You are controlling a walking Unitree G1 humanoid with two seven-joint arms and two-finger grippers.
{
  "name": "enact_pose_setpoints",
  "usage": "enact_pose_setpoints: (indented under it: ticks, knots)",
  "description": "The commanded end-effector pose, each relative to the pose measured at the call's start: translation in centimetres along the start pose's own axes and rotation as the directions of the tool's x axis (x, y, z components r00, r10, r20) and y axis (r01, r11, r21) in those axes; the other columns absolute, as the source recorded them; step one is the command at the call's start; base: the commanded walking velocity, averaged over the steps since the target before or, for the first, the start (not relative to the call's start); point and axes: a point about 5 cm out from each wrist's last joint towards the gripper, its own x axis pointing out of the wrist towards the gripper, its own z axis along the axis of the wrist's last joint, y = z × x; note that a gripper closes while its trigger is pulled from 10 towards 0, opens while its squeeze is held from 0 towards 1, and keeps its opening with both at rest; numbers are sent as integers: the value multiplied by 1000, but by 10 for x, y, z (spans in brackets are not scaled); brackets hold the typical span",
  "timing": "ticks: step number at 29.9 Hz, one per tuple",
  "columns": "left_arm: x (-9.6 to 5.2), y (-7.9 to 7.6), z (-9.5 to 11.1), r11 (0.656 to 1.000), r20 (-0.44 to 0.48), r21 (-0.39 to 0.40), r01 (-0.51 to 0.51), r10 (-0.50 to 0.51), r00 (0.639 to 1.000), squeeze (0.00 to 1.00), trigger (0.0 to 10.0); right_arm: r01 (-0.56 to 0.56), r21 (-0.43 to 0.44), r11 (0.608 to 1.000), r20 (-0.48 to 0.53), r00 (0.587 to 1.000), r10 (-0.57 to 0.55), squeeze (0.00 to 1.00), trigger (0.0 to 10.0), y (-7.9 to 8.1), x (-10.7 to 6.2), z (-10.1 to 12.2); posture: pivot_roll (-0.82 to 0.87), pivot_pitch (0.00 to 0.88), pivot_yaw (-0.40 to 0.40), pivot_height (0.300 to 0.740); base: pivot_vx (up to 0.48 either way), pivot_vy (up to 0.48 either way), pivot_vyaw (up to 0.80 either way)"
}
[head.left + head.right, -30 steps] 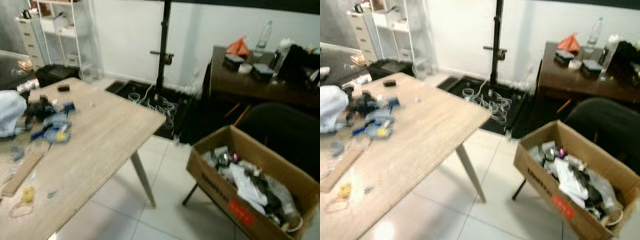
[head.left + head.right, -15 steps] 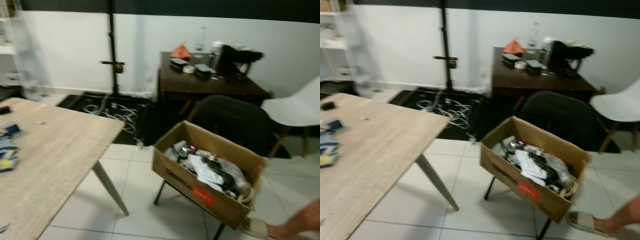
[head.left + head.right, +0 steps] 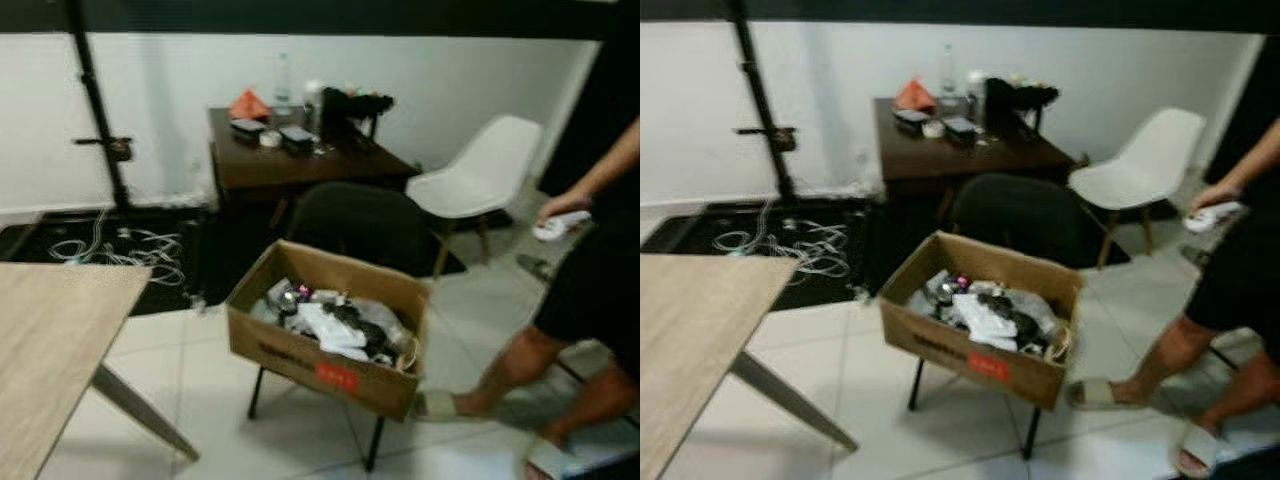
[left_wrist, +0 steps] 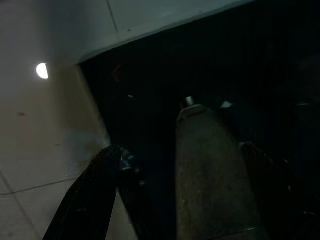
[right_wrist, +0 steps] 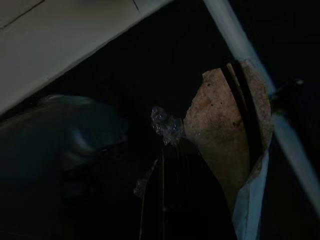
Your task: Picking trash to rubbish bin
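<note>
While the right end effector point(image 5: 210, 165) is clenched on a brown scrap point(image 5: 225, 130), the cardboard box point(image 3: 325, 345) sits ahead; the left end effector's point(image 4: 150, 200) state is unclear.

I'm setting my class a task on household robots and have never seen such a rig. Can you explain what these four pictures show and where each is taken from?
Two pictures come from a stereo camera on a walking robot's head. They show a cardboard box full of trash on a stand, a wooden table on the left, a dark desk, a white chair and a person on the right. The dark two come from wrist cameras. The right gripper holds a brown scrap with crinkled plastic; the left gripper looks along a grey cylinder.
</note>
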Motion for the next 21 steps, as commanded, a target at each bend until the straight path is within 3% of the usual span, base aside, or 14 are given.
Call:
enact_pose_setpoints:
  ticks: [1, 8, 16, 21]
  knots:
    - [0, -1, 3, 1000, 3, 12, 3, -3, 1000, 0, 10000, -9, 0, 1000, 27, 1000, 9, 0, 10000, 2, 1, 8, -167, 56, 34, 740, 0, 0, -800]
    - [0, -2, 4, 1000, 4, 14, 7, -7, 1000, 0, 10000, -62, -48, 997, 98, 993, 66, 0, 10000, 20, 4, 34, -167, 59, 34, 740, 0, 0, -800]
    - [1, -3, 5, 1000, 8, 9, 9, -9, 1000, 0, 10000, -94, -72, 993, 144, 984, 103, 0, 10000, 30, 5, 48, -163, 60, 30, 740, 0, 0, -800]
    - [1, -6, 7, 1000, 17, 6, 16, -16, 1000, 0, 10000, -150, -111, 982, 240, 955, 173, 0, 10000, 47, 3, 77, -166, 63, 32, 740, 0, 0, 0]
